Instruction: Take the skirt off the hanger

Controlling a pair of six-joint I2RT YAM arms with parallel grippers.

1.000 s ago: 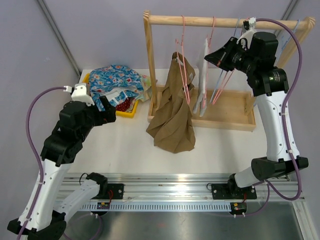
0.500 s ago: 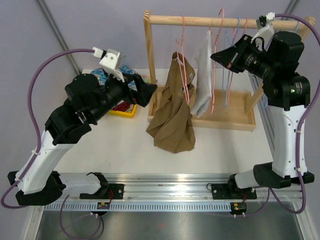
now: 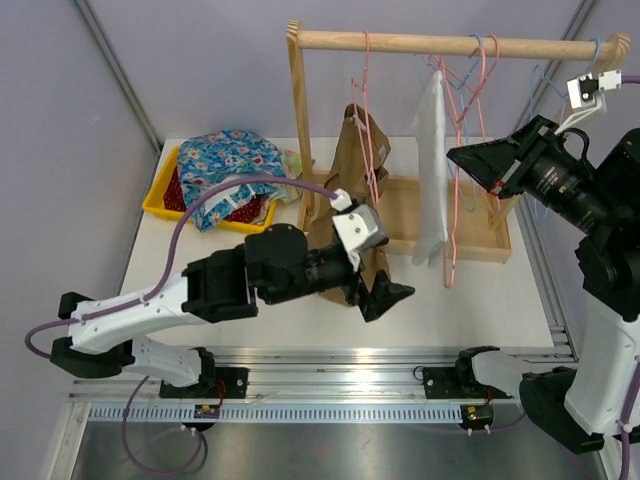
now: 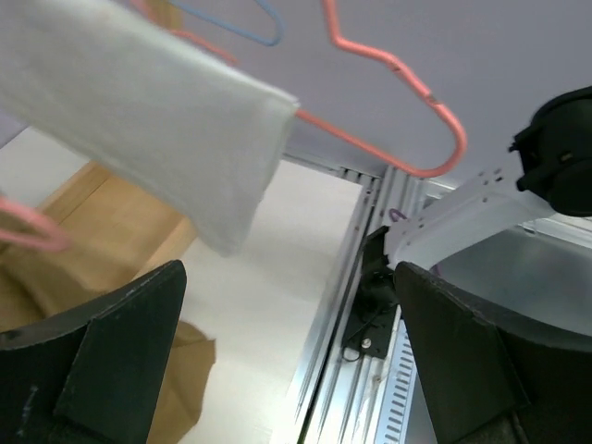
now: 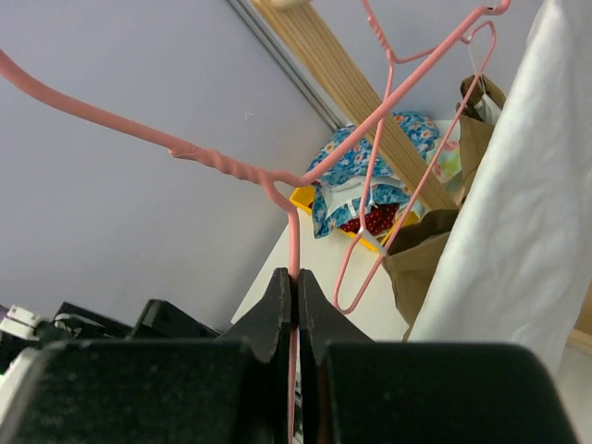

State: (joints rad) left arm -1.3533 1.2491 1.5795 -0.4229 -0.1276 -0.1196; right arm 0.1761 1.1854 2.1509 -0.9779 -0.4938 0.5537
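At rack point(image 3: 440, 43) | right gripper point(image 5: 294, 282) pinching pink hanger point(image 5: 222, 163) | left gripper point(image 4: 291, 365) wide apart, empty

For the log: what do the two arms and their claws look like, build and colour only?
The left arm and right arm have white shells, black cylindrical joints and a looping purple cable. The left claw and right claw are black and wedge-shaped.
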